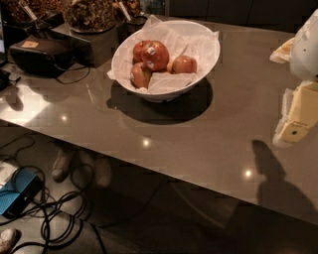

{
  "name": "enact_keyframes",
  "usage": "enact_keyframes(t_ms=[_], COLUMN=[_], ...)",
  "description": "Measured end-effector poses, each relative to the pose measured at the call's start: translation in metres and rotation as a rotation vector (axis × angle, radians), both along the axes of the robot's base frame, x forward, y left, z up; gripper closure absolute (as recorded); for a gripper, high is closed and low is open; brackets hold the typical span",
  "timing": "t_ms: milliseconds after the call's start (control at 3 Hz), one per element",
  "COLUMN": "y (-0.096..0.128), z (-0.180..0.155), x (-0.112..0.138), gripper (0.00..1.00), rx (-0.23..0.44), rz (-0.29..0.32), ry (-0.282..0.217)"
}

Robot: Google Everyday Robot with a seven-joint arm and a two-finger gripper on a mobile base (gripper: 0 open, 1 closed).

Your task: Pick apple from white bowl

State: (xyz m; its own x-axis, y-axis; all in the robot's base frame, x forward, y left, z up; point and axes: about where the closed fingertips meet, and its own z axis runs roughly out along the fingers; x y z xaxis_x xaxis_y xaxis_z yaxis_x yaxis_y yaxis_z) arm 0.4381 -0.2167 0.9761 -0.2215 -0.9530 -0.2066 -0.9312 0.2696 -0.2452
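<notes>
Grey-brown glossy stone worktop (149, 130) fills most of the view, running from far left to near right. Wide round glossy white bowl (171, 93) sits on it toward the far side, about midway across the view. Bowl is lined with crumpled white paper (198, 42) that pokes over the rim. Largest deep-red glossy apple (155, 55) lies in the bowl on the paper, left of the bowl's middle, small pale round sticker facing up. It rests against the other fruit. Smaller red-yellow apples (184, 64) surround it: one just right, one near-left, one behind on the left and mostly hidden. Bowl casts a dark shadow on the worktop at its near side.

Cream and white gripper (297, 118) hangs at the right edge of the view, above the worktop, partly cut off. It is well apart from the bowl, to its right, touching no fruit. Jaws: wide apart. Dark gripper shadow (273, 171) falls on the worktop on the near side.

Far left on the worktop sit a black boxy device (42, 54) with a cord and dark containers of brown dried food (89, 14) behind it. On the floor, near left, below the worktop edge: tangled black cables (54, 218), a blue box (15, 191), pale shoes (62, 164).
</notes>
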Motion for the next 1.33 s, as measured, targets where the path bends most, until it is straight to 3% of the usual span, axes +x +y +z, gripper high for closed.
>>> enact_keyframes(t_ms=[667, 1000, 1333], y=[0.007, 0.030, 0.071], z=[0.006, 0.018, 0.032], x=[0.003, 0.015, 0.034], gripper=[0.00, 0.00, 0.00], rx=[-0.008, -0.045, -0.092], rz=[-0.018, -0.022, 0.010], ry=[0.003, 0.013, -0.016])
